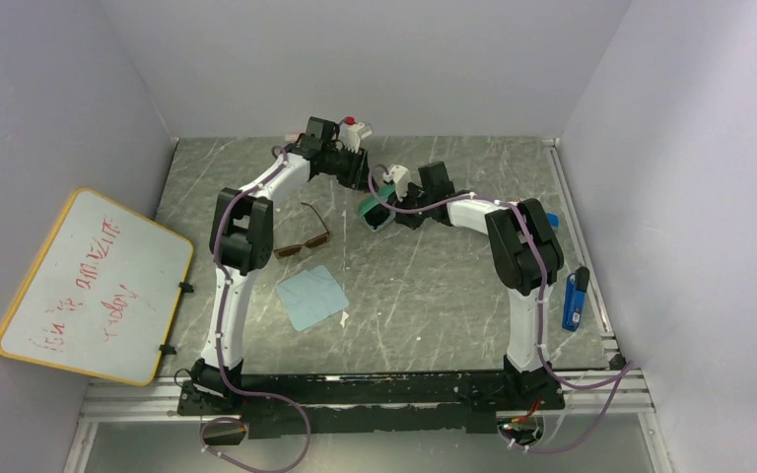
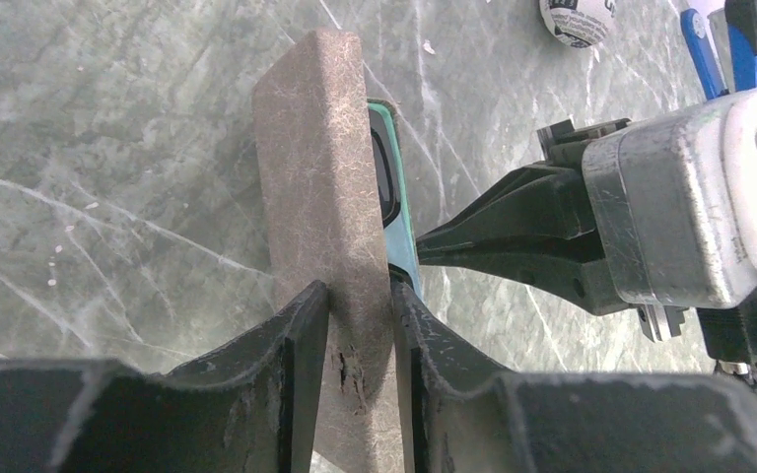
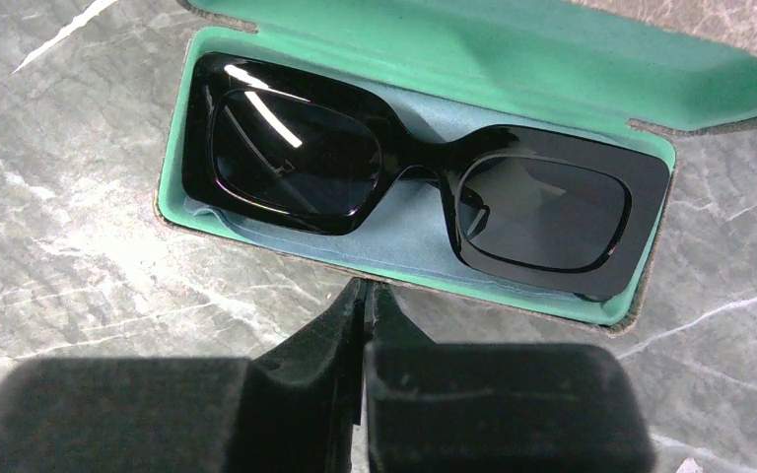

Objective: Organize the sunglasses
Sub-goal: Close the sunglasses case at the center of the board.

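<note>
Between 3 pale walls (image 1: 355, 59), your grey marbled table (image 1: 434, 296) carries a case (image 3: 172, 177) whose lid (image 2: 320, 168) your left end effector (image 2: 360, 296) clamps, while your right end effector (image 3: 365, 288) sits closed.

Clock read from table (image 1: 434, 296) centre, 12 = back wall.

- Case (image 1: 375, 213) open at 12, lid (image 2: 320, 168) stood on edge.
- Left gripper (image 2: 358, 296) pinches the lid. Right gripper (image 3: 366, 291), tips together, sits against the case's near rim. The two nearly meet; tight there.
- Black sunglasses (image 3: 424, 163) fill the tray.
- Left arm (image 1: 232, 246) spans 8 to 11, right arm (image 1: 522, 251) 4 to 1.
- Thin sunglasses (image 1: 304, 236) at 10, cloth (image 1: 312, 296) at 8, bare strip between.
- Whiteboard (image 1: 94, 286) walls off 9.
- Blue tool (image 1: 574, 298) at 3, by the edge.
- Centre through 6: open marble, room to pass.
</note>
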Available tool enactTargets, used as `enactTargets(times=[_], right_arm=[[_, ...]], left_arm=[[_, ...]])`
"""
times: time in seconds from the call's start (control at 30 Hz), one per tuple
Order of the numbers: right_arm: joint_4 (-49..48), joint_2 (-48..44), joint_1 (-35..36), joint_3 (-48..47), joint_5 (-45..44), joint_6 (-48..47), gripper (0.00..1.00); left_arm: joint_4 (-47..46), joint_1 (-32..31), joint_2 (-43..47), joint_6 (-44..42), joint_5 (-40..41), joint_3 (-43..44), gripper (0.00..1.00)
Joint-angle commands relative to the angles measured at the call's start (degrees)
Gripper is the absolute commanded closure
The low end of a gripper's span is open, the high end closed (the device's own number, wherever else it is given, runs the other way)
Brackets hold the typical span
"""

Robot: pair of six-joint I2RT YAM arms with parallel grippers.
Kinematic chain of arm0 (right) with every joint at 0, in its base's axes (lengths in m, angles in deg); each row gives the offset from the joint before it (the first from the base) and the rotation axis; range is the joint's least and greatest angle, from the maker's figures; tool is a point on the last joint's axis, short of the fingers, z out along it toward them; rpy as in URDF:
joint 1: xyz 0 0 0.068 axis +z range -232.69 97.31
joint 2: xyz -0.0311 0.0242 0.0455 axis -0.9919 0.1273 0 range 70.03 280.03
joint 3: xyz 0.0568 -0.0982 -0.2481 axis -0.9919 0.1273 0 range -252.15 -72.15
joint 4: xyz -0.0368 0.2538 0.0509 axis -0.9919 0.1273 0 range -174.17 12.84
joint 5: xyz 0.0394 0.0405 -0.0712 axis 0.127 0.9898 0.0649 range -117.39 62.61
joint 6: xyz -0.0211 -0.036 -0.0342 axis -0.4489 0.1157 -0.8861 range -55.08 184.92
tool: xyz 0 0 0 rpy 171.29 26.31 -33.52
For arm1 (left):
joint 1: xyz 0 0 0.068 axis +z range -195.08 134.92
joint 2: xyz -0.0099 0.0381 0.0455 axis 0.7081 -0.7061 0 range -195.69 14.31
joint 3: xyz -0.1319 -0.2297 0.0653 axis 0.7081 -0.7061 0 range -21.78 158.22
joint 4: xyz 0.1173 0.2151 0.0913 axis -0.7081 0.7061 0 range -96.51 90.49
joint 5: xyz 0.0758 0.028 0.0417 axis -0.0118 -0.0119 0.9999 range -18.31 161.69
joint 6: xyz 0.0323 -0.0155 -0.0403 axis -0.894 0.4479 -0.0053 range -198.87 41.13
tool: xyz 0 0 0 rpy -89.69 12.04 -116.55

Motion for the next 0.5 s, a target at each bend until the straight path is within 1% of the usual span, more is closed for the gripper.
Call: enactTargets(times=[0.0, 0.1, 0.3, 0.43, 0.47], right_arm=[[0.2, 0.9, 0.4, -2.1, 0.3, -0.2, 0.96], [0.3, 1.1, 0.4, -2.4, 0.4, -0.2, 0.96], [0.5, 1.1, 0.4, -2.3, 0.1, -0.3, 0.96], [0.7, 1.2, 0.4, -2.5, 0.4, -0.2, 0.96], [0.7, 1.2, 0.4, -2.4, 0.3, -0.2, 0.96]], left_arm=[[-0.7, -0.5, -0.2, 1.2, -4.4, 2.1, 0.62], [-0.7, -0.5, -0.2, 1.3, -4.7, 2.2, 0.60], [-1.2, -0.3, -0.3, 1.6, -5.6, 2.3, 0.61], [-1.2, -0.1, -0.4, 1.4, -5.9, 2.3, 0.68], [-1.3, -0.1, -0.5, 1.4, -6.3, 2.3, 0.69]])
